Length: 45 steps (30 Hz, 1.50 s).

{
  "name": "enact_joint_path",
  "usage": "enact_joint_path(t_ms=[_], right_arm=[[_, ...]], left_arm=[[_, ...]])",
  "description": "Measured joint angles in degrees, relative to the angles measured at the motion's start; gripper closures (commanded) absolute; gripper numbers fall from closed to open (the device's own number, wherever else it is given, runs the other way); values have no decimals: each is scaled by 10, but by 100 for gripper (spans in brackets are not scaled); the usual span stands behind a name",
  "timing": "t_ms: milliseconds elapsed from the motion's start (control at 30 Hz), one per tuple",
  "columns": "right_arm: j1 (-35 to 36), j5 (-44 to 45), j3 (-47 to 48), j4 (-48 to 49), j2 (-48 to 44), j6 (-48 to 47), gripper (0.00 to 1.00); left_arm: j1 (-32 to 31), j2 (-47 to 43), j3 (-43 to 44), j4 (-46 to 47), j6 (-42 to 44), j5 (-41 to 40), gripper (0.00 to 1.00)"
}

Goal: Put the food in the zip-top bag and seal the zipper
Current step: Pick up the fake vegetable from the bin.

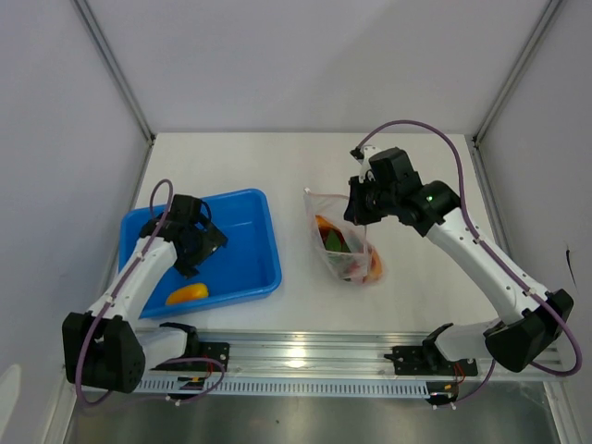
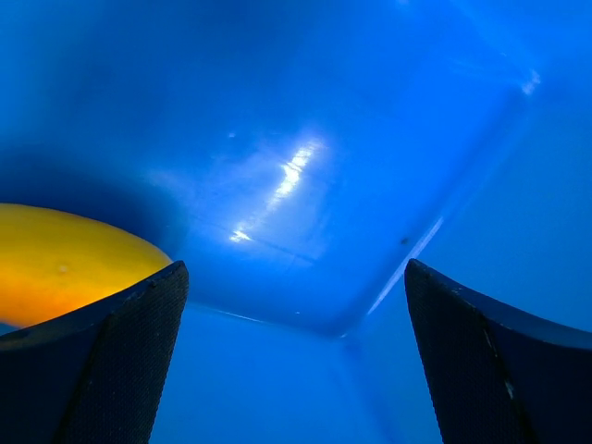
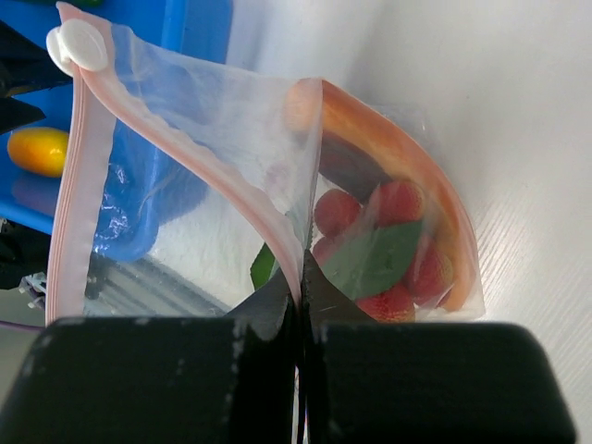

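Note:
The clear zip-top bag (image 1: 344,248) lies right of centre with its mouth held up. Red cherry tomatoes (image 3: 400,205), a green leaf (image 3: 375,259) and an orange-red wedge (image 3: 407,157) sit inside it. My right gripper (image 3: 301,277) is shut on the pinkish zipper (image 3: 79,185) strip at the mouth edge, and it stands at the bag's top (image 1: 359,215). A yellow-orange piece of food (image 1: 188,294) lies in the blue tray (image 1: 254,268). My left gripper (image 2: 294,277) hangs open low over the tray floor, with the yellow piece (image 2: 65,264) just beyond its left finger.
A white slider tab (image 3: 79,44) sits at the end of the zipper strip. The tray's walls surround my left gripper (image 1: 191,262). A metal rail (image 1: 305,356) runs along the near table edge, and white walls close in the sides.

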Motion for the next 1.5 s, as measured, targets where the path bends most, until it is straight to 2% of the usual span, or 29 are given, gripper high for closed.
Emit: enact_joint_path(t_ms=[233, 400, 567, 733, 900, 1033, 1200, 1500], right_arm=[[-1, -12, 29, -19, 7, -1, 100], [-2, -25, 57, -45, 15, 15, 100], [-4, -32, 76, -68, 48, 30, 100], [-7, -39, 77, -76, 71, 47, 100], [-28, -59, 78, -78, 79, 48, 100], [-48, -72, 78, -73, 93, 47, 100], [-49, -85, 78, -71, 105, 42, 100], [-50, -96, 77, -68, 105, 31, 100]], left_arm=[[30, 43, 1, -21, 0, 11, 1], [40, 53, 1, -14, 33, 37, 2], [44, 103, 1, -21, 63, 12, 2], [103, 119, 10, -19, 70, 6, 3], [152, 155, 35, 16, 71, 6, 4], [172, 158, 36, 59, 76, 13, 4], [226, 158, 36, 96, 73, 24, 4], [249, 203, 57, 143, 24, 26, 4]])
